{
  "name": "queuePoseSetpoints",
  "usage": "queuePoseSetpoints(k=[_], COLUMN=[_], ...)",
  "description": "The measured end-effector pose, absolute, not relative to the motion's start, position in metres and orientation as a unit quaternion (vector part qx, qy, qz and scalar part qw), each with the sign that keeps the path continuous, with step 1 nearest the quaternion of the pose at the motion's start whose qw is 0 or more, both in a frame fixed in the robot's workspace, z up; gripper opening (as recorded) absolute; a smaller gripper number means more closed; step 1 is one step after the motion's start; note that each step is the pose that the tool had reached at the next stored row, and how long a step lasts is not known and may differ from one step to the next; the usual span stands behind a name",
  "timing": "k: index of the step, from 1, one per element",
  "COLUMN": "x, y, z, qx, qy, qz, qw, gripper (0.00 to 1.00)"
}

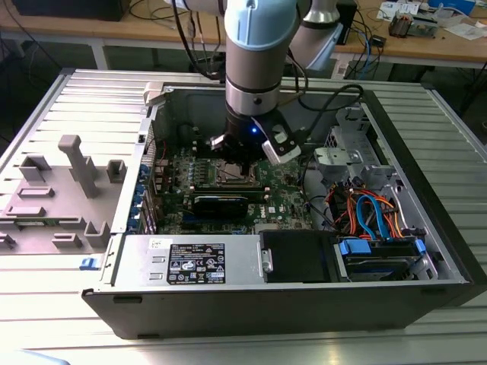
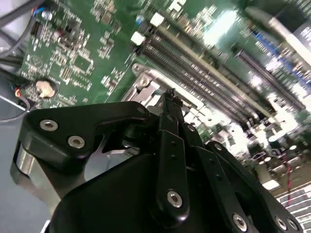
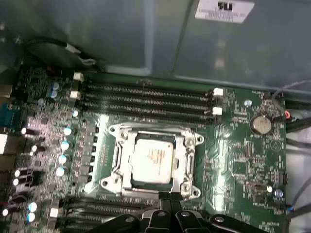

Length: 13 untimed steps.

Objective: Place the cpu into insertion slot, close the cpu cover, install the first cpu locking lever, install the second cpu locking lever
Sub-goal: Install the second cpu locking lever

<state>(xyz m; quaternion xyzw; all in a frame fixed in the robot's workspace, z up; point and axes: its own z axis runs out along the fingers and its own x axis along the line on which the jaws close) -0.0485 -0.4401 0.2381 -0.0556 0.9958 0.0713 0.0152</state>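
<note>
In the first wrist view the cpu lies flat in the insertion slot, its pale metal top showing through the window of the cpu cover. The silvery cover is down over the chip. My gripper is shut, its black fingertips pressed together at the socket's edge with nothing visible between them. The second wrist view shows the fingertips just over the socket's metal frame. In the exterior view the gripper hangs inside the open computer case, right above the insertion slot.
Long black memory slots run on both sides of the socket. A black card lies on the board near the socket. Cables and a drive cage sit on the exterior view's right, a power supply at the front. A grey fixture stands outside the case.
</note>
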Motion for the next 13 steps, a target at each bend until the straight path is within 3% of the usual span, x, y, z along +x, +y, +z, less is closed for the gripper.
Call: queuePoseSetpoints(k=[13], x=[-0.073], y=[-0.454], z=[0.237], qx=[-0.055], qy=[0.994], qz=[0.09], qw=[0.017], gripper=[0.11])
